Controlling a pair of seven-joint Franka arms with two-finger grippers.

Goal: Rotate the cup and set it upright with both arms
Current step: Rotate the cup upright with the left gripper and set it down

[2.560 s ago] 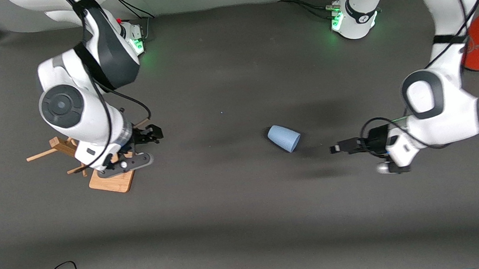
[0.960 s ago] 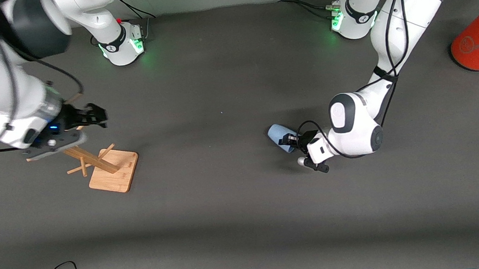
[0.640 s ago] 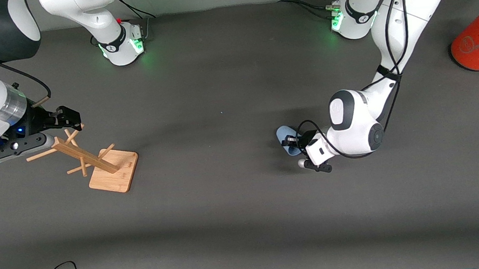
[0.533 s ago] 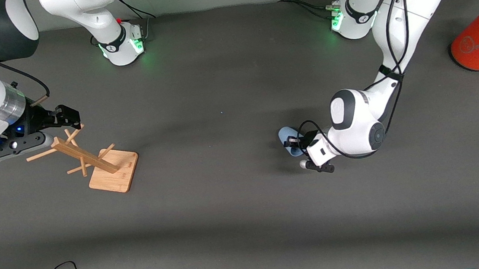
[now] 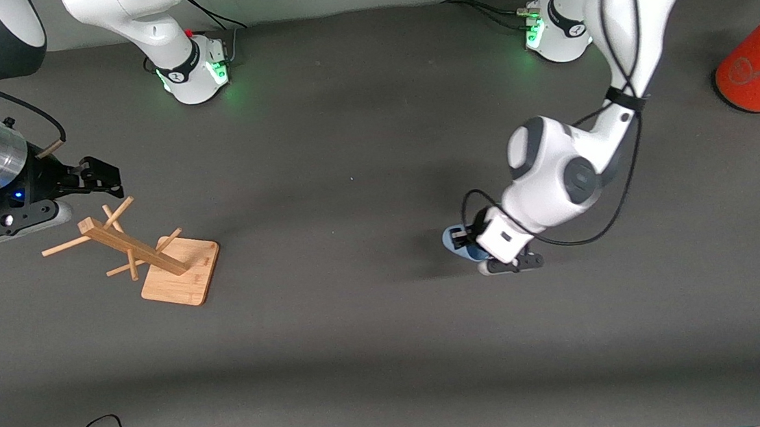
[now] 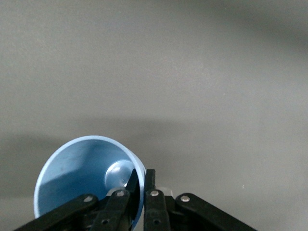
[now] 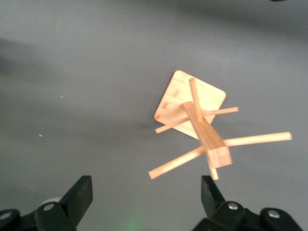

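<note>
Now, from the front, the left gripper (image 5: 470, 238) has tipped the cup (image 5: 458, 242) up off its side, mid-surface — uprighting looks nearly done. Its wrist view shows fingers (image 6: 149, 185) pinching the cup's (image 6: 72, 178) rim, mouth open toward the camera. The right gripper (image 7: 144, 192), spread wide, waits over the wooden rack (image 7: 202, 127) — no second grasp yet.

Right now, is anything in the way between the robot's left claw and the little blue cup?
No, nothing is. The left gripper is already shut on the cup, pinching its rim with one finger inside and one outside. The right gripper waits open over the wooden rack, toward the right arm's end of the table.
</note>
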